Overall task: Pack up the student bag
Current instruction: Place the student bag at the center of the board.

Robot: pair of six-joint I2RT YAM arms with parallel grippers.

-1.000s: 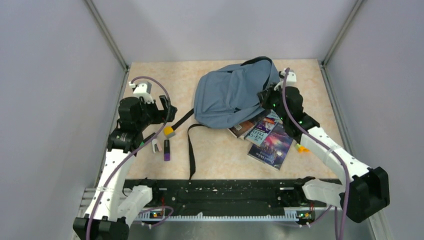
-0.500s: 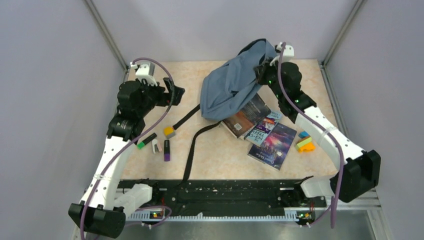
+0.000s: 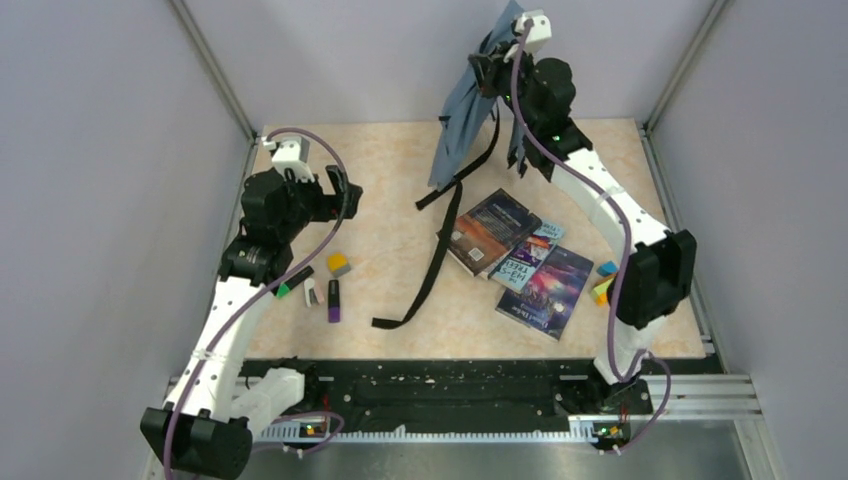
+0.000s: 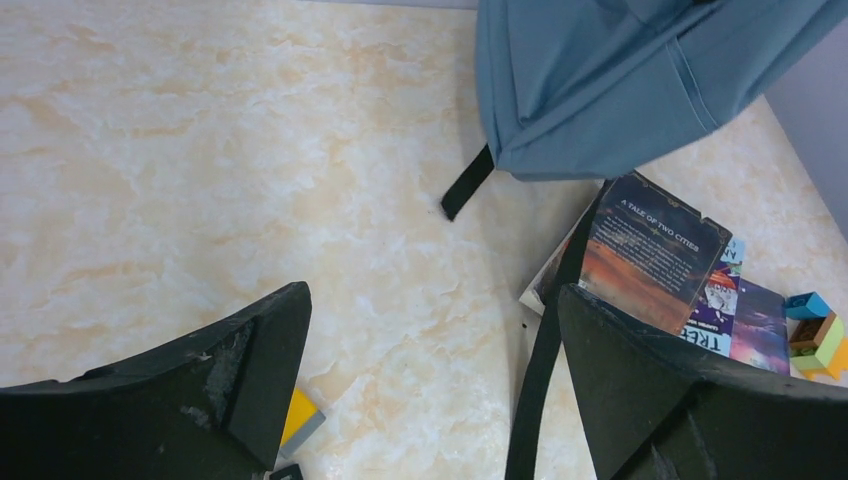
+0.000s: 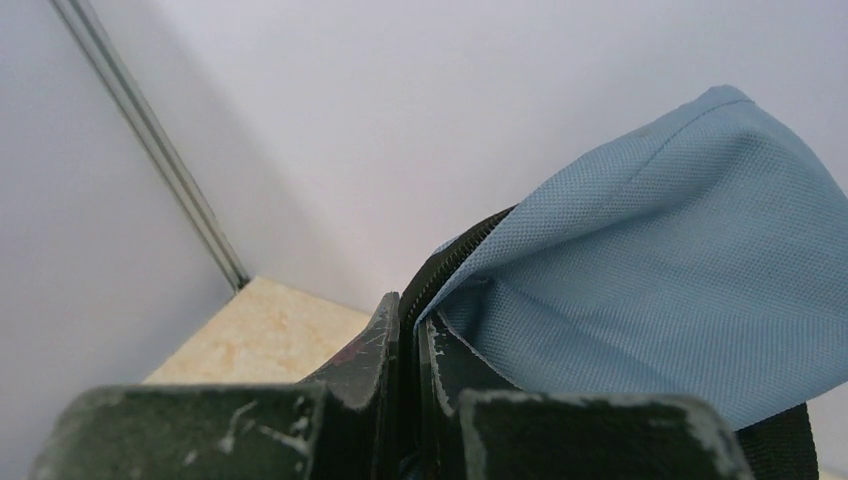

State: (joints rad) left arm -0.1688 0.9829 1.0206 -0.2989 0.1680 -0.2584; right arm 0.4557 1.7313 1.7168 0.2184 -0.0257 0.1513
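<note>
Holding the student bag high above the desk — right fingers pinched on its zipper edge, left fingers wide, empty; next, probably, lowering it back onto the desk and letting go.

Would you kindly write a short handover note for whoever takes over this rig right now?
Right gripper: shut on the student bag beside its zipper, holding it high at the rear.
Left gripper: open, empty, above the table, left side.
The bag hangs; one black strap trails onto the table.
Three books lie right of centre with coloured blocks beside them; markers and an eraser lie at left.
Done: bag picked up. Nothing appears packed.
Left: open the bag, load the books and small items.
</note>
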